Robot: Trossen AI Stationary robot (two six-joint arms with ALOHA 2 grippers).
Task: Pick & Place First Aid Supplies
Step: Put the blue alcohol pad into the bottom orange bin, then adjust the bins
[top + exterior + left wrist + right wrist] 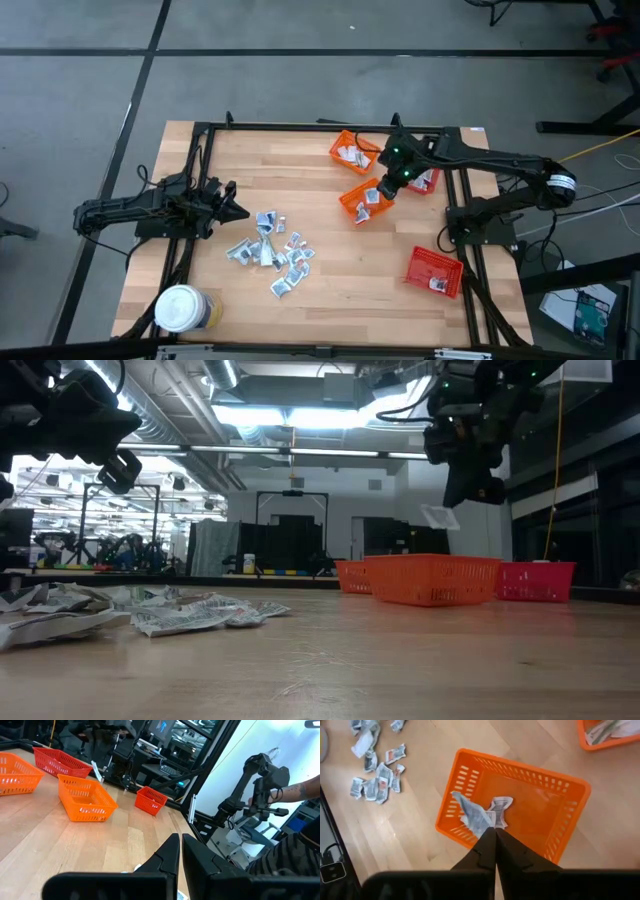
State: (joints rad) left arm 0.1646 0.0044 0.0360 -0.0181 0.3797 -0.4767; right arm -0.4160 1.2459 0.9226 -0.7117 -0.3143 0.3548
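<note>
The light wooden bench (pixel 330 270) carries a loose heap of small flat silvery-white sachets (pixel 270 252) near the left gripper (pixel 236 210), which waits raised at the bench's left side with its fingers closed together and holding nothing. The right gripper (pixel 495 831) hangs above the orange mesh basket (pixel 535 800) in the middle, its fingers pinched on one crumpled silvery sachet (pixel 472 815). Another sachet (pixel 501 809) lies inside this basket.

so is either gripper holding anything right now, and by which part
The right gripper pinches a small flat silvery-white sachet by one end, above the orange mesh basket. The left gripper, shut, holds nothing.
</note>
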